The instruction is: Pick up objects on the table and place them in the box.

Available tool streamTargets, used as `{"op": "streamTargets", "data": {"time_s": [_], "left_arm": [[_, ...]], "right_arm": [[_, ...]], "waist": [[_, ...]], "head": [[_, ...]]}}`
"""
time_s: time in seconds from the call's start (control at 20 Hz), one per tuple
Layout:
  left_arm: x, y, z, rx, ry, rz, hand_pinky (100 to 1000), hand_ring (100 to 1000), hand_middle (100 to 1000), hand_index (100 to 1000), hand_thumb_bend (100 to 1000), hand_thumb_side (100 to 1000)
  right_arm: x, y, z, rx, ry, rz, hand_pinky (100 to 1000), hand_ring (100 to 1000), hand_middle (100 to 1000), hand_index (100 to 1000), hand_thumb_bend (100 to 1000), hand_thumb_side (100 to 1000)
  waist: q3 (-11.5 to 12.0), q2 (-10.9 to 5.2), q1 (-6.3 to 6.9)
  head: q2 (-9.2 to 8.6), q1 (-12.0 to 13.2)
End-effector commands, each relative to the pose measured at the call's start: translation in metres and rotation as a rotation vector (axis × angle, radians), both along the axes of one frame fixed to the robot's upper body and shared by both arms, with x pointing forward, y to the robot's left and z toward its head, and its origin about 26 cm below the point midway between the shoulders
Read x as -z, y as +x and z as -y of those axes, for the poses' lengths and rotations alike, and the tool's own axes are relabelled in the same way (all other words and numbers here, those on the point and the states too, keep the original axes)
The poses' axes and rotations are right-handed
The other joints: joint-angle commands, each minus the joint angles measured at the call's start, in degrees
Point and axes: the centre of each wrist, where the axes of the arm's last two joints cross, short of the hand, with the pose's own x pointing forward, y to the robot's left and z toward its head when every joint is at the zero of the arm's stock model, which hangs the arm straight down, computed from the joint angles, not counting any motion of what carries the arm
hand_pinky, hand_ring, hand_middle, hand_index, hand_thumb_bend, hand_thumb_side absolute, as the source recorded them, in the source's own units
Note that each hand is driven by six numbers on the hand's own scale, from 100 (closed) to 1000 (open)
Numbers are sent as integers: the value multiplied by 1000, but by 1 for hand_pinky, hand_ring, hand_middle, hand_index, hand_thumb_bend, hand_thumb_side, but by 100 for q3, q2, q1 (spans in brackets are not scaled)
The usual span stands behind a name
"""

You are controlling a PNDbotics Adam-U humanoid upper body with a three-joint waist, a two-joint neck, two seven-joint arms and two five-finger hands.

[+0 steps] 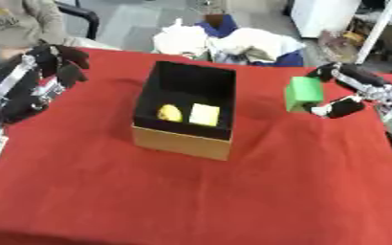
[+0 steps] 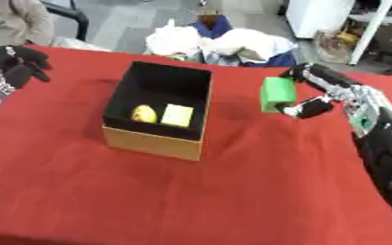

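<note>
An open cardboard box point(image 1: 182, 141) with a black inside stands mid-table on the red cloth. In it lie a yellow rounded thing point(image 1: 170, 113) and a pale yellow square block point(image 1: 204, 115). My right hand point(image 1: 343, 92) is to the right of the box, shut on a green block point(image 1: 303, 93) that it holds above the cloth, thumb below and fingers over the top. My left hand point(image 1: 61, 64) hovers at the far left of the table, fingers curled, with nothing in it.
The red table point(image 1: 233, 191) stretches wide toward me in front of the box. Past its far edge lies a heap of white and blue cloth point(image 1: 224, 43). A seated person point(image 1: 15, 24) shows at the far left corner.
</note>
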Motion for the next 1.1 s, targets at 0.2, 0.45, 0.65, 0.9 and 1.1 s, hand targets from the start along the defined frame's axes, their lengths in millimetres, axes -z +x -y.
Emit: {"op": "streamTargets", "data": {"time_s": [0.2,0.45,0.65,0.9,1.1], "left_arm": [[-8,-2,4,21,-13,25,692,584,613,766,389,757],[-11,-1,13,57,-42,38,684,574,605,765,395,728],[-16,-1,21,97,-64,55,682,572,602,763,402,714],[-20,-1,29,135,-82,70,683,572,601,763,405,702],[-21,-2,30,139,-94,74,682,572,601,763,404,702]], "right_arm": [[-53,9,-29,-107,40,106,761,742,400,658,269,182],[-60,16,-69,-191,54,101,761,743,412,674,257,185],[-54,18,-97,-229,48,76,761,743,417,681,250,206],[-36,19,-122,-251,-2,33,764,749,443,702,243,257],[-15,17,-132,-256,-46,-3,771,764,529,763,260,337]], "waist": [[52,-140,12],[191,-143,25],[350,-126,36],[508,-102,59],[540,-85,70]], "head": [[-6,-12],[-7,-99],[-24,-208],[-55,-286],[-61,-277]]}}
